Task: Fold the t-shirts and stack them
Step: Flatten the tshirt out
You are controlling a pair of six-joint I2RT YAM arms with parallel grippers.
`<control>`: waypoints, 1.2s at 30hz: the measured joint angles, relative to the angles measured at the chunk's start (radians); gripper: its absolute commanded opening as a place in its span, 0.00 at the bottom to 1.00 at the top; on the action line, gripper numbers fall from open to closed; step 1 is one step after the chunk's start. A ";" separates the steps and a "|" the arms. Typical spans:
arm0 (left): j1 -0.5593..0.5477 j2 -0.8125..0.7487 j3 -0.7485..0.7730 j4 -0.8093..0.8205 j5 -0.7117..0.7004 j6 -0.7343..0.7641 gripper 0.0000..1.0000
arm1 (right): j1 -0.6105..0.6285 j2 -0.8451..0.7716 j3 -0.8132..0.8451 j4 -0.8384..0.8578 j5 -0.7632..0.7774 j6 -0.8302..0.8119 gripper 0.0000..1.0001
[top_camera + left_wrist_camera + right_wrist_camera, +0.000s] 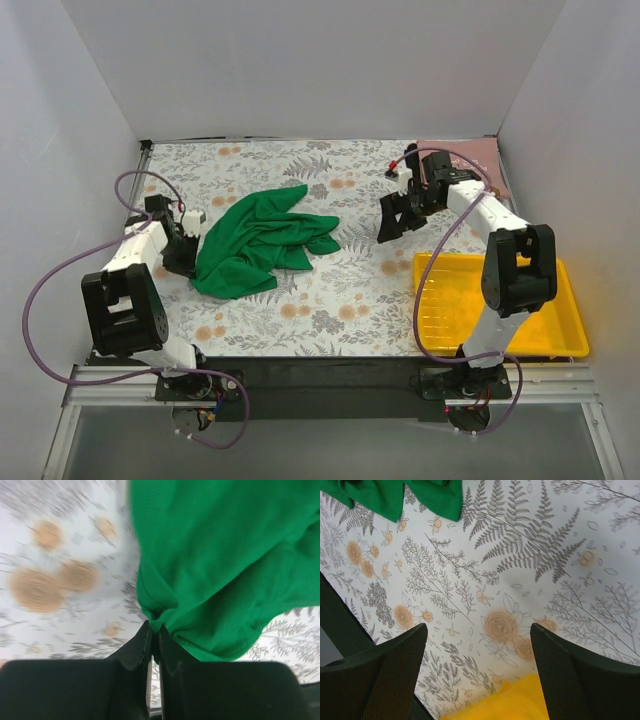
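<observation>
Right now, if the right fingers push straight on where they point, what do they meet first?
Probably the bare floral table cover, seen between the open right fingers; the green t-shirt lies off that line. Depth is unclear.

Surface (340, 300): pale covering printed with grey ferns and orange flowers.
Green t-shirt (260, 240): crumpled heap lying on the surface at 9 o'clock of centre.
Pink t-shirt (470, 152): lies low at 1 o'clock, far corner.
Yellow tray (540, 320): ribbed plastic, 4 o'clock, near edge.
</observation>
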 measured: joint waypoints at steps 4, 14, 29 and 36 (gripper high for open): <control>-0.002 0.015 -0.101 0.000 -0.027 0.013 0.00 | 0.079 0.055 0.000 0.022 0.018 0.004 0.82; 0.036 0.027 -0.104 0.024 -0.055 0.019 0.00 | 0.244 0.223 0.027 0.127 0.090 0.074 0.66; 0.036 0.024 -0.104 0.015 -0.053 0.033 0.00 | 0.348 0.383 0.192 0.359 0.235 0.241 0.35; 0.036 0.024 -0.084 0.009 -0.053 0.034 0.00 | 0.386 0.383 0.193 0.383 0.282 0.244 0.43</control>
